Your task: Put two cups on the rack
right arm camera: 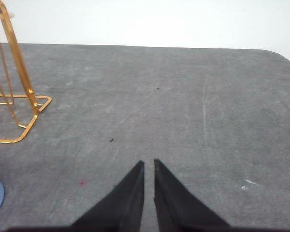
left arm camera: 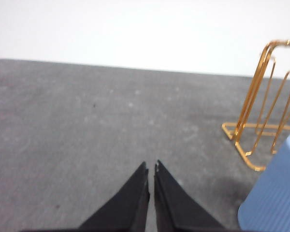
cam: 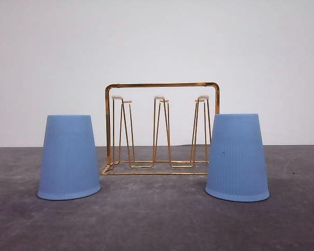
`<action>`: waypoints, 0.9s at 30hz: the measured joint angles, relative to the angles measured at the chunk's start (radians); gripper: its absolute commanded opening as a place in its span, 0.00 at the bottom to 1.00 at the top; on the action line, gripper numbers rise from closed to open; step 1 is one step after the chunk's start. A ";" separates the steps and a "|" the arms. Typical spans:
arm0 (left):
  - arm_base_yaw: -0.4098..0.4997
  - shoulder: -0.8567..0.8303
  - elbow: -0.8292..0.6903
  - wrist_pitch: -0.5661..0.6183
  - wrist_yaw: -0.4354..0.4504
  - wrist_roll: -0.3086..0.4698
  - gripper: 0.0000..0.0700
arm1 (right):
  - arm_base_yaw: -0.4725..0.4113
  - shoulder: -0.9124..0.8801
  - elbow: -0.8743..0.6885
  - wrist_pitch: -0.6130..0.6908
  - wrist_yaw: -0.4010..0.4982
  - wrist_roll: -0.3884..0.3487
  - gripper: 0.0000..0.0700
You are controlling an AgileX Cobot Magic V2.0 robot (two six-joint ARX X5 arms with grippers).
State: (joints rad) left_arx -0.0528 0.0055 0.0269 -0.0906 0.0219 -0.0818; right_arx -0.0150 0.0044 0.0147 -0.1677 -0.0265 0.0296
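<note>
Gold rack (cam: 161, 128) on grey counter (cam: 157, 225) | blue cups (cam: 69, 157) (cam: 237, 157) upside down flanking it | left fingers (left arm camera: 140, 191) closed, empty | right fingers (right arm camera: 130, 188) closed, empty

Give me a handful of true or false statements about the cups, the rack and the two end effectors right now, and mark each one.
1. Both cups stand upside down on the table. True: the left cup and the right cup rest on their wide rims.
2. A cup already hangs on the rack. False: the pegs of the rack are all bare.
3. The rack stands behind and between the cups. True.
4. The left end effector grips a cup. False: its fingers are together over bare table, holding nothing.
5. The right end effector is wide open. False: its fingertips nearly meet.
</note>
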 measured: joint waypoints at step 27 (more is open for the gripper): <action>0.000 0.277 0.607 -0.759 0.083 -0.384 0.00 | 0.000 0.264 0.598 -0.577 -0.127 0.256 0.00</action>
State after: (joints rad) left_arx -0.0528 0.2821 0.6343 -0.8497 0.1054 -0.4653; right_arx -0.0151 0.2680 0.6129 -0.7450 -0.1539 0.2860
